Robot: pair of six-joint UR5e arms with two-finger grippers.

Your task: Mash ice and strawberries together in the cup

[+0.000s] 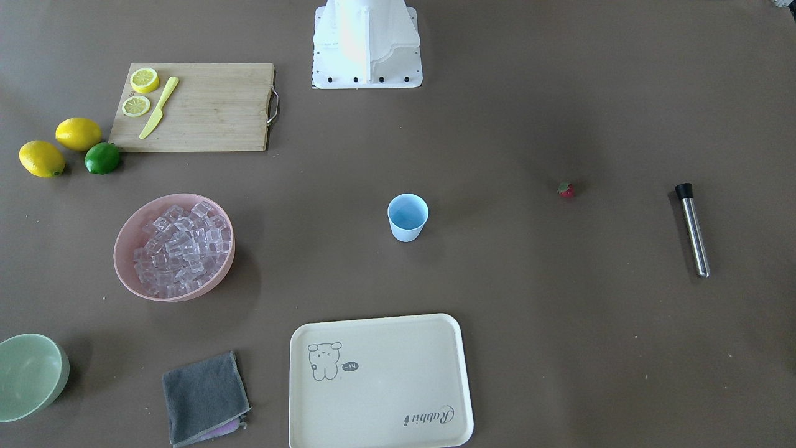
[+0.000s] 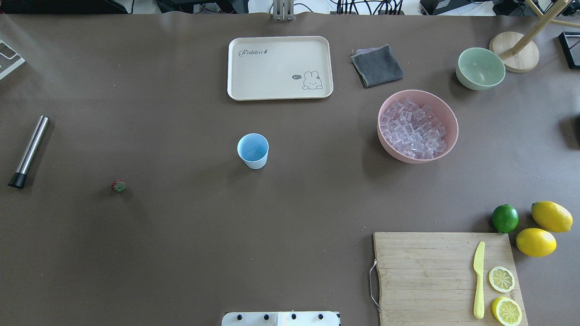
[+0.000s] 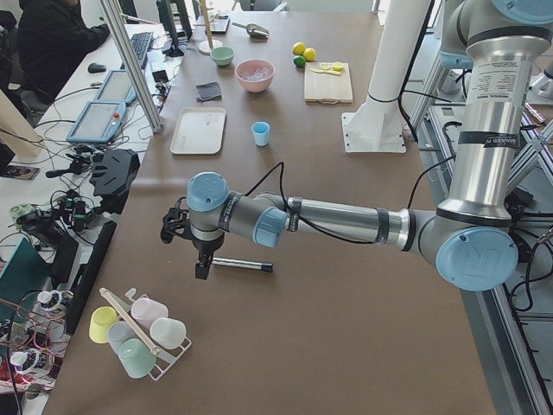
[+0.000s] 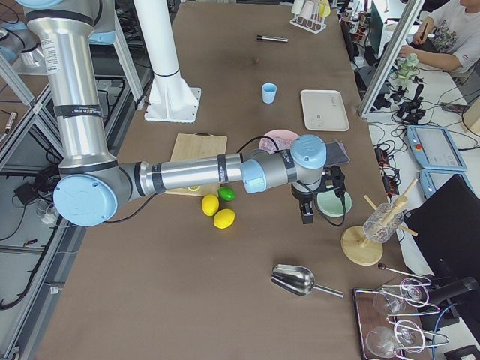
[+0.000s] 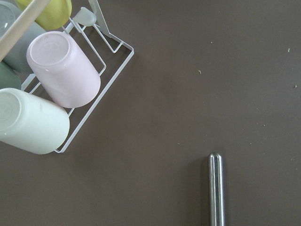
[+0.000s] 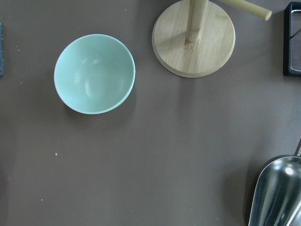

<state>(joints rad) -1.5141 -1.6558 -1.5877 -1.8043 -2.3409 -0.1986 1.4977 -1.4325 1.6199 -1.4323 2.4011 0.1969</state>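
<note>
The light blue cup (image 2: 253, 150) stands upright and empty near the table's middle. Ice (image 2: 414, 129) fills a pink bowl (image 2: 448, 140) to the cup's right in the overhead view. The tiny red strawberry (image 2: 119, 185) lies alone on the table, far to the cup's left. A steel rod with a black tip (image 2: 28, 151) lies beyond the strawberry. My left gripper (image 3: 201, 264) hangs over the table by that rod, seen only in the exterior left view. My right gripper (image 4: 307, 214) hangs near the pale green bowl (image 4: 334, 202). I cannot tell whether either is open or shut.
A cream tray (image 2: 280, 68) and a grey cloth (image 2: 377, 65) lie beyond the cup. A cutting board (image 2: 430, 276) holds lemon slices and a yellow knife, with lemons and a lime (image 2: 505, 218) beside it. A cup rack (image 5: 51, 89), a metal scoop (image 6: 277, 193) and a wooden stand (image 6: 194, 40) sit at the table's ends.
</note>
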